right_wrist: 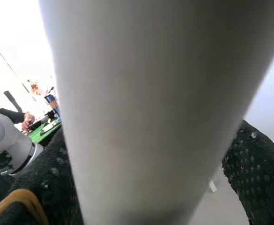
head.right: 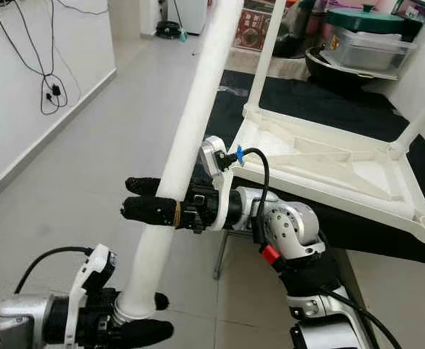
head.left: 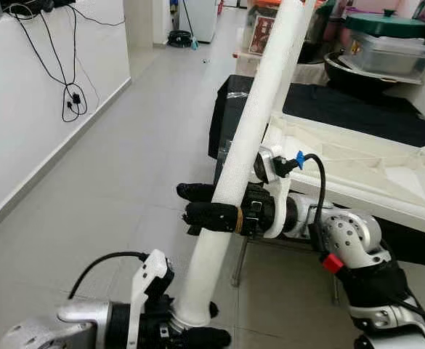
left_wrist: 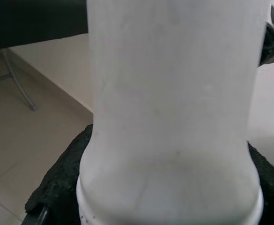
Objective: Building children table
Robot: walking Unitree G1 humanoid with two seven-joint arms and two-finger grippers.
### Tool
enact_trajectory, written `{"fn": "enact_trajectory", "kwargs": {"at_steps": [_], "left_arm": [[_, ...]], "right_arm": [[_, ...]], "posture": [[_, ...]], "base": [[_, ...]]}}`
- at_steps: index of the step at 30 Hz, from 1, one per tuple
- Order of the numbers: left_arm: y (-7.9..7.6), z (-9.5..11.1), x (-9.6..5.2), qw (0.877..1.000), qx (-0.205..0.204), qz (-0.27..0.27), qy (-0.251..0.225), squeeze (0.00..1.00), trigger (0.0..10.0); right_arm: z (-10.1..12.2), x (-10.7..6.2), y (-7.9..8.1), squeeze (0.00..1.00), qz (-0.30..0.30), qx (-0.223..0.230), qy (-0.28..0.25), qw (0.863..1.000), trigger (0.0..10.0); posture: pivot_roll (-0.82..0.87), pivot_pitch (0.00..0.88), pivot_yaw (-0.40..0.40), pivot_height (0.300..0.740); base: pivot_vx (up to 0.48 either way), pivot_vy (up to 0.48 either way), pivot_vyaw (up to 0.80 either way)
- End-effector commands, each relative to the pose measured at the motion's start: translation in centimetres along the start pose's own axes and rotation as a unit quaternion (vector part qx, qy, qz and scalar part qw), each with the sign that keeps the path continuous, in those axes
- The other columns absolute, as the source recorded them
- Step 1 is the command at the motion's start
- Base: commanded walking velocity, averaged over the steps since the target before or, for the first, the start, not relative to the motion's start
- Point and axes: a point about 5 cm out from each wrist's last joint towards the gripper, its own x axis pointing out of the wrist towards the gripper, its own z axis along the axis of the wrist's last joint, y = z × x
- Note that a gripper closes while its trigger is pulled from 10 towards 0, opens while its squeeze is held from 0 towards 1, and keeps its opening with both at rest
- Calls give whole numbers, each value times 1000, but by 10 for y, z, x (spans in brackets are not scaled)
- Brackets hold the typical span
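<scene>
Left eye view: white table leg (head.left: 252,123) is clamped by left hand (head.left: 197,331) and right hand (head.left: 211,207), beside upturned tabletop (head.left: 357,171); fitting is judged unfinished.

White table leg (head.left: 250,123), white upturned tabletop (head.left: 357,171), black dotted tool fingers (head.left: 205,213), grey tiled floor (head.left: 110,182)

A home is showing here: pale floor tiles (head.left: 125,167) are running down a hallway between white walls, a black cable (head.left: 59,73) is dangling against the wall (head.left: 23,123), and cookware is sitting at the far side, a lidded pot (head.left: 386,25) and a dark wok (head.left: 357,73), beside a black-covered surface (head.left: 357,109).
</scene>
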Motion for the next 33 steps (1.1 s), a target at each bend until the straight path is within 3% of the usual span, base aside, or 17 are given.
{"fn": "enact_trajectory", "kwargs": {"at_steps": [1,9,15,21,33], "left_arm": [[4,-2,-2,1000,15,1,18,0,10000],[28,6,-6,997,54,34,32,0,10000],[32,14,1,997,65,28,22,0,10000],[36,29,19,996,89,5,2,0,10000],[36,24,18,997,81,-9,9,0,10000]], "right_arm": [[0,0,5,0,14,0,1,1000,10000],[1,5,7,0,11,-14,-4,1000,10000],[1,9,4,0,-3,-19,-12,1000,10000],[2,17,-5,0,-36,-22,-42,998,10000],[0,18,-3,0,-31,-25,-36,999,10000]], "posture": [[70,53,-113,740],[65,52,-108,740],[68,50,-109,740],[68,45,-104,740],[67,44,-102,740]], "base": [[0,0,0],[0,0,0],[0,0,0],[0,0,0],[0,0,0]]}}
